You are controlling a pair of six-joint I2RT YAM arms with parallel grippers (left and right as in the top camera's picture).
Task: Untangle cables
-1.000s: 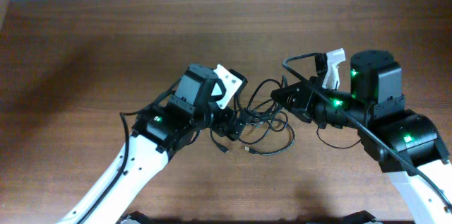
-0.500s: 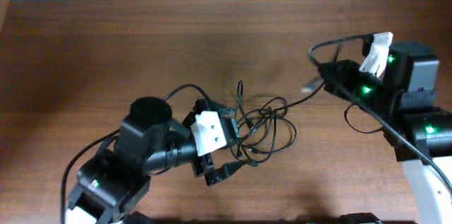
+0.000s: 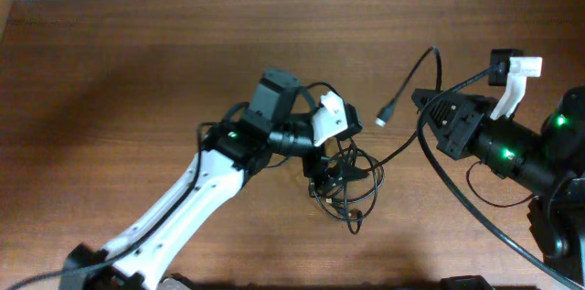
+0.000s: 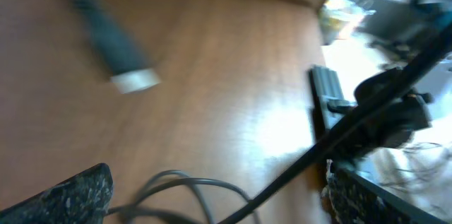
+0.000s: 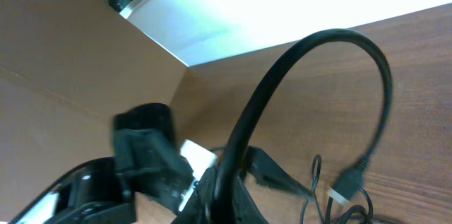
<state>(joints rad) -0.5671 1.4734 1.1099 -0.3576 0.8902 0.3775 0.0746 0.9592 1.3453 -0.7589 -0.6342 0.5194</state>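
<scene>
On the brown wooden desk [image 3: 119,70], the black cables [image 3: 352,194] lay in a loose tangle near the middle. The left arm [image 3: 192,198] reached in from the lower left, and the left claw [image 3: 327,164] sat over the tangle's upper edge; its jaws stood wide open. Well apart at the right, the right claw [image 3: 428,112] gripped one cable [image 3: 416,66], which arched up and over. Its plug [image 3: 383,120] hung between the two claws. A thin strand ran from the tangle toward the right claw.
</scene>
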